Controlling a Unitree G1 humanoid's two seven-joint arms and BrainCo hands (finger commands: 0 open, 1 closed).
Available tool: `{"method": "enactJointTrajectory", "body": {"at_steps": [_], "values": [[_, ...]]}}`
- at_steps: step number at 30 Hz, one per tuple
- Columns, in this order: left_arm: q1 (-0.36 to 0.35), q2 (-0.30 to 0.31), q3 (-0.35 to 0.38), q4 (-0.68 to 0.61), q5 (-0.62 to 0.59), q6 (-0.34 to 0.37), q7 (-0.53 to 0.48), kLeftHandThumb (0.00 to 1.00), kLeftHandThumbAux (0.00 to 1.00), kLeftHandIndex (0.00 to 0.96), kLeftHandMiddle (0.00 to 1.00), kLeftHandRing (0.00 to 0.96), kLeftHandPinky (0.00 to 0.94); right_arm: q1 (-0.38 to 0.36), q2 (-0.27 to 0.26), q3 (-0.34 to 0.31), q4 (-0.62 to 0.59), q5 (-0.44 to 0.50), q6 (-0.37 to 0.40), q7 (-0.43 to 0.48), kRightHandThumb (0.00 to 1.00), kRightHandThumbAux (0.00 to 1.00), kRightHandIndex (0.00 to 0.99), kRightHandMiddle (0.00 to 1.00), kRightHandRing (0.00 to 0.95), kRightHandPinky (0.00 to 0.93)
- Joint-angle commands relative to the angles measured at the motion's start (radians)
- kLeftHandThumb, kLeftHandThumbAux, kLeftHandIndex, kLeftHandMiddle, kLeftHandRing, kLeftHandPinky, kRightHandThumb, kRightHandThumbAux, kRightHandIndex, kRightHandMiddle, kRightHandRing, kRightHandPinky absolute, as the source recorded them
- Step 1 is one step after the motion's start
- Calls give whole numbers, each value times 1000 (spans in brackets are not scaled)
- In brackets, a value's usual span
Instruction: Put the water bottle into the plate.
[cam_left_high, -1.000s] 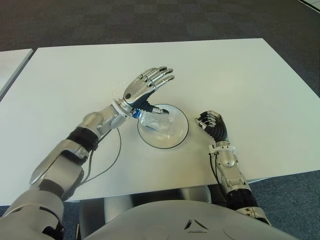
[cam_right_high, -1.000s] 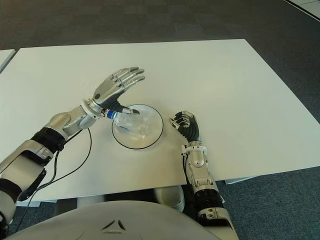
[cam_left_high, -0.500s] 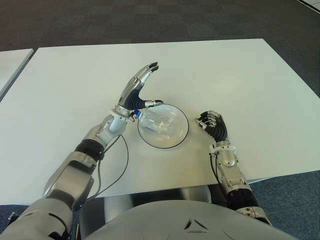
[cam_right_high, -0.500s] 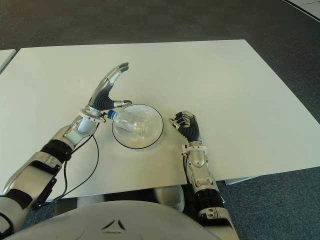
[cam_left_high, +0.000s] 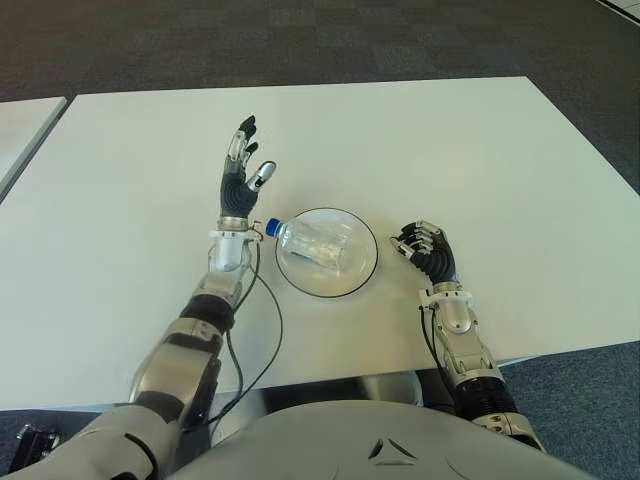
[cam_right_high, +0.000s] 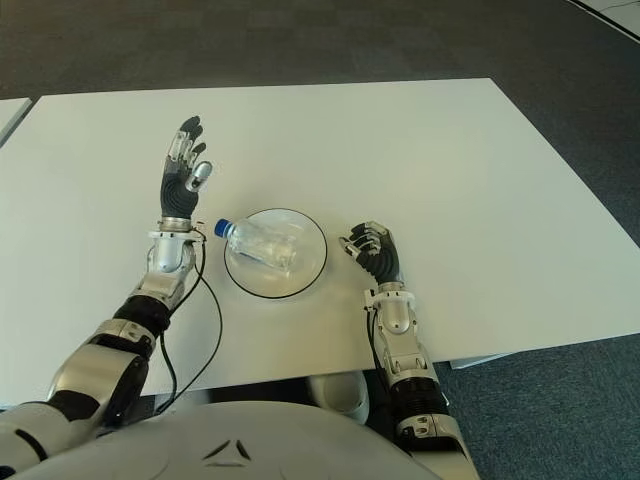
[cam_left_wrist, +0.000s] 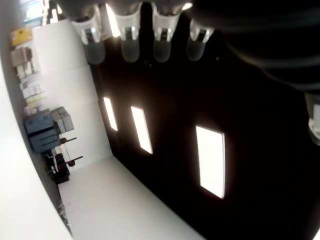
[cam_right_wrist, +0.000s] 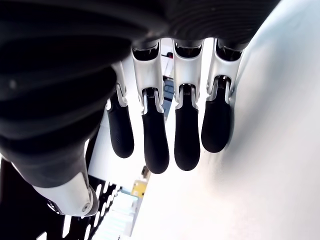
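Water bottle (cam_left_high: 312, 243) lies on its side in the plate (cam_left_high: 364, 268) at frame centre, blue cap poking over the plate's left rim. Left hand (cam_left_high: 238, 183) stands just left of it, fingers spread wide and pointing up, holding nothing. Right hand (cam_left_high: 426, 250) sits right of the plate on the white table (cam_left_high: 470, 150), fingers loosely curled, empty
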Motion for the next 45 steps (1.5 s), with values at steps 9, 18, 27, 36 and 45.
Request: {"method": "enactJointTrajectory", "body": {"at_steps": [9,18,27,36,45], "values": [[134,-192,237,-282,-545,378,-229,0,478,0,0,0,120,4,-3,1,18,10,13,15,706,733,426,514,513,518],[212,-235,305,-426,-546,509,-210,0,582,0,0,51,198,2,0,1,15,18,17,22,705,734,425,513,516,526],[301,-248,328,-450,-436,475,-221,0,627,0,0,80,244,-4,2,3,27,20,7,24,705,734,425,513,516,528],[357,-230,308,-449,-212,412,-146,0,677,7,33,185,352,-6,4,5,26,16,9,20,705,734,425,511,518,532],[426,-196,291,-454,-32,374,-116,37,665,162,204,350,469,-7,5,6,25,16,13,19,706,734,425,515,518,532]]}}
